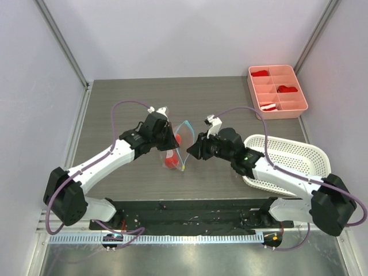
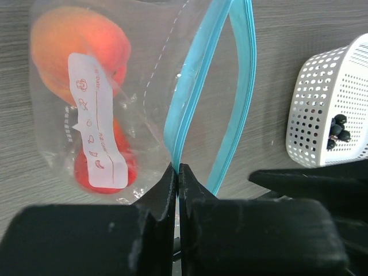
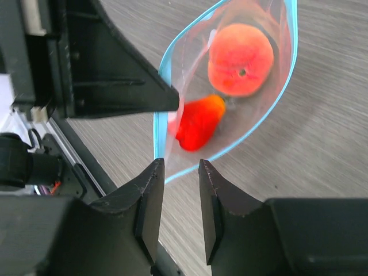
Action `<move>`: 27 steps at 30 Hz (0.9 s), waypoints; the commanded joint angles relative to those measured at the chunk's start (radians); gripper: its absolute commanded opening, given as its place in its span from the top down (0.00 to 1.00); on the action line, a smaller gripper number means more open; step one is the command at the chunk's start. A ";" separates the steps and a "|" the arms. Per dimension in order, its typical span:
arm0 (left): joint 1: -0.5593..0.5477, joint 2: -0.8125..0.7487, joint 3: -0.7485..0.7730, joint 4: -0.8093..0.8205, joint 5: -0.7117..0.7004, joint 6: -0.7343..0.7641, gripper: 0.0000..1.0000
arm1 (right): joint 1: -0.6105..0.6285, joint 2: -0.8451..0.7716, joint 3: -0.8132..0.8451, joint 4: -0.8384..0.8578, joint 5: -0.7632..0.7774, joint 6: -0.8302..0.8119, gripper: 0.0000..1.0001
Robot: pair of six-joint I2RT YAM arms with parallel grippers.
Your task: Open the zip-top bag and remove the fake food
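The zip-top bag (image 1: 175,150) hangs just above the table between both arms, its teal zip strip (image 2: 187,86) spread into an open loop. My left gripper (image 2: 176,167) is shut on one side of that strip between the bag's corners. Inside the bag lie a round orange-peach fruit (image 3: 240,58) and a bright red piece (image 3: 198,122). My right gripper (image 3: 181,164) is open just short of the bag's mouth, with nothing between its fingers; its left fingertip is next to the strip's corner. A black berry cluster (image 2: 338,129) sits in the white basket (image 2: 328,115).
The white perforated basket (image 1: 287,164) lies on the table under my right arm. A pink divided tray (image 1: 277,91) with red-and-white bits stands at the back right. Grey walls close the table on three sides.
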State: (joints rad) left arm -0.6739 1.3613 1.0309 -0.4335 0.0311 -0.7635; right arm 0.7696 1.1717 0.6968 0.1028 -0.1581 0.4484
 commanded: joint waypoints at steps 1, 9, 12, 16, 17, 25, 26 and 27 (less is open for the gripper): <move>0.004 -0.051 -0.008 0.032 0.018 -0.013 1.00 | -0.001 0.075 0.062 0.179 -0.018 0.052 0.65; 0.004 -0.054 -0.003 0.030 0.033 -0.013 1.00 | 0.000 0.157 0.134 0.163 -0.040 0.058 0.68; 0.004 -0.054 -0.003 0.042 0.041 -0.023 1.00 | 0.000 0.203 0.159 0.115 0.000 0.055 0.67; 0.004 -0.059 -0.006 0.055 0.056 -0.037 1.00 | 0.000 0.265 0.144 0.149 0.022 0.055 0.67; 0.004 -0.059 -0.008 0.056 0.055 -0.043 1.00 | 0.000 0.293 0.144 0.156 0.032 0.055 0.67; 0.004 -0.064 -0.031 0.024 -0.023 -0.053 1.00 | -0.001 0.381 0.125 0.259 0.025 0.038 0.67; 0.004 -0.071 -0.032 0.024 -0.067 -0.054 1.00 | -0.001 0.390 0.135 0.252 0.005 0.036 0.67; 0.005 -0.074 -0.040 0.025 -0.075 -0.054 1.00 | -0.001 0.401 0.153 0.233 0.003 0.033 0.66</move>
State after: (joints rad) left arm -0.6685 1.3289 1.0050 -0.4229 0.0349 -0.8085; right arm 0.7673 1.5539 0.8078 0.2829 -0.1299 0.4995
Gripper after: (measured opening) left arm 0.003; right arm 0.331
